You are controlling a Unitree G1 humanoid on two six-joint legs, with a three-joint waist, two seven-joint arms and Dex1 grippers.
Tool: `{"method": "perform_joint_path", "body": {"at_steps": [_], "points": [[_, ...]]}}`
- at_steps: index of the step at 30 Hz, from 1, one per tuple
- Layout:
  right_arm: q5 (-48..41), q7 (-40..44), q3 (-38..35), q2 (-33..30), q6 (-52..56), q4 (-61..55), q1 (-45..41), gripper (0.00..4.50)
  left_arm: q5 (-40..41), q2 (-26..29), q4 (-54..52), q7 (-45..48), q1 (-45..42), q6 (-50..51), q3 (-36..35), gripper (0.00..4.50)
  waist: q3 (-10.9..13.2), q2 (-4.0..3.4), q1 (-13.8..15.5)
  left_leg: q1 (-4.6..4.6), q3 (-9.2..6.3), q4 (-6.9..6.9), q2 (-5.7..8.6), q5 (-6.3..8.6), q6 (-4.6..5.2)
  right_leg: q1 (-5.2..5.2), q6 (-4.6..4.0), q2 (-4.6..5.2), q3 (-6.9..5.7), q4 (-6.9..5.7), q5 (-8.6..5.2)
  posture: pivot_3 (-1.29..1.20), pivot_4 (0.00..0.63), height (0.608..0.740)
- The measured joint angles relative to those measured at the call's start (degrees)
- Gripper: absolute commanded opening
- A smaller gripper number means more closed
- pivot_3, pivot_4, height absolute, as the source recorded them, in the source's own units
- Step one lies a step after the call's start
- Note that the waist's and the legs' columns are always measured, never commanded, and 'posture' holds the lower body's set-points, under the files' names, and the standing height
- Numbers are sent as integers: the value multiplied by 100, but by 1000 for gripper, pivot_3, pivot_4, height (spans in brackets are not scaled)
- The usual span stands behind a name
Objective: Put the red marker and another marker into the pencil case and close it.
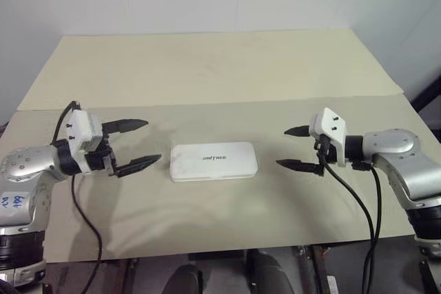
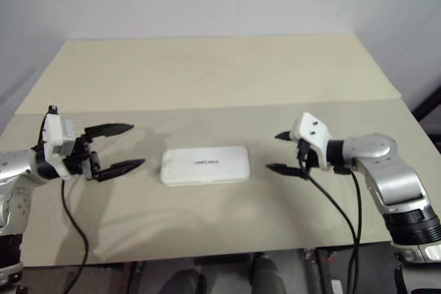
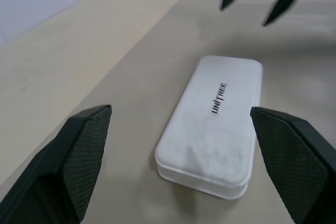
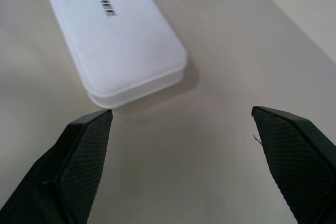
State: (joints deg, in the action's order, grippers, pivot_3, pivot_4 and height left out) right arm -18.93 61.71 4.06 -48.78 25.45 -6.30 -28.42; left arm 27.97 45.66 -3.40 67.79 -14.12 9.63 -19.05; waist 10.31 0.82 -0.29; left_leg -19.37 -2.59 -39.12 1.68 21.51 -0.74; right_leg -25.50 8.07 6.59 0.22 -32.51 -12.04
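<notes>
The white pencil case (image 1: pixel 213 161) lies flat on the table with its lid shut and dark lettering on top. My left gripper (image 1: pixel 143 144) hovers open a short way to the case's left, pointing at it with nothing between its fingers. My right gripper (image 1: pixel 291 147) stands open a short way to the case's right, also empty. In the left wrist view the pencil case (image 3: pixel 212 124) lies between my fingers' line of sight, and the right gripper (image 3: pixel 256 4) shows beyond it. The red marker and the other marker are hidden from view.
The beige table (image 1: pixel 207 74) has a seam across its middle and ends at a front edge (image 1: pixel 227 244) just below the case. A white wall stands behind the table. A black cable (image 1: pixel 358 204) hangs from my right wrist.
</notes>
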Motion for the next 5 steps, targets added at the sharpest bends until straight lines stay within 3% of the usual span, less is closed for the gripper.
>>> {"method": "perform_joint_path", "body": {"at_steps": [5], "points": [[-4, -27, -11, 0, -11, -136, 105, 4500, -47, 270, 617, 517, 58, -754, -111, 4482, 0, 0, 6, -1, 3, 0, -4, 4, 4, 0, -1, 1, -4, 1, -1, 0, 150, 740]]}}
